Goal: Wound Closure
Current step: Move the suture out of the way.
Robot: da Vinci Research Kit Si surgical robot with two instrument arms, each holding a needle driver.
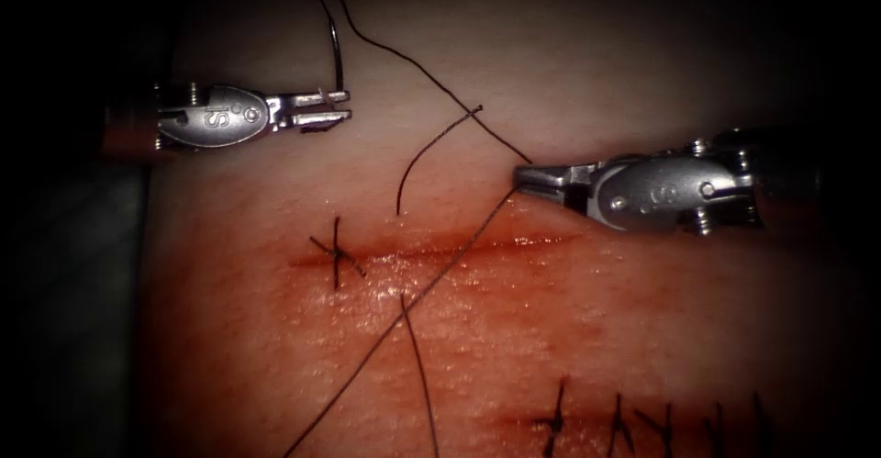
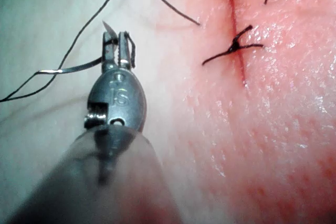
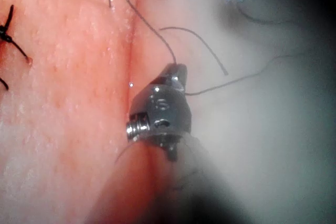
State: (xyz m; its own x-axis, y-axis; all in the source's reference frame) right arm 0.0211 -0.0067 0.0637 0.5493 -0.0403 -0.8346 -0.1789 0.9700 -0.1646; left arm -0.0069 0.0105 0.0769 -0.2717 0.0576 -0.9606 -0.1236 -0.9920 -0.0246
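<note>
Near: older stitches [image 1: 633, 421] along the lower edge. Thread [image 1: 404, 320] crosses the cut [image 1: 440, 249], one knot [image 1: 336, 251] at its left end. Right tool [image 1: 532, 178], above the cut, jaws pressed together pinching thread. Far: left tool [image 1: 335, 109], on pale tissue [image 1: 569, 72], jaws clamped on the needle [image 2: 73, 67] near one end; needle out of tissue. Thread looks limp, light, slippery; needle stiff, best gripped mid-curve.

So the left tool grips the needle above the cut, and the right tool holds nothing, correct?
Not quite: the right tool is shut on the thread, as the endoscope view shows. The left tool does grip the needle, above the cut.
</note>
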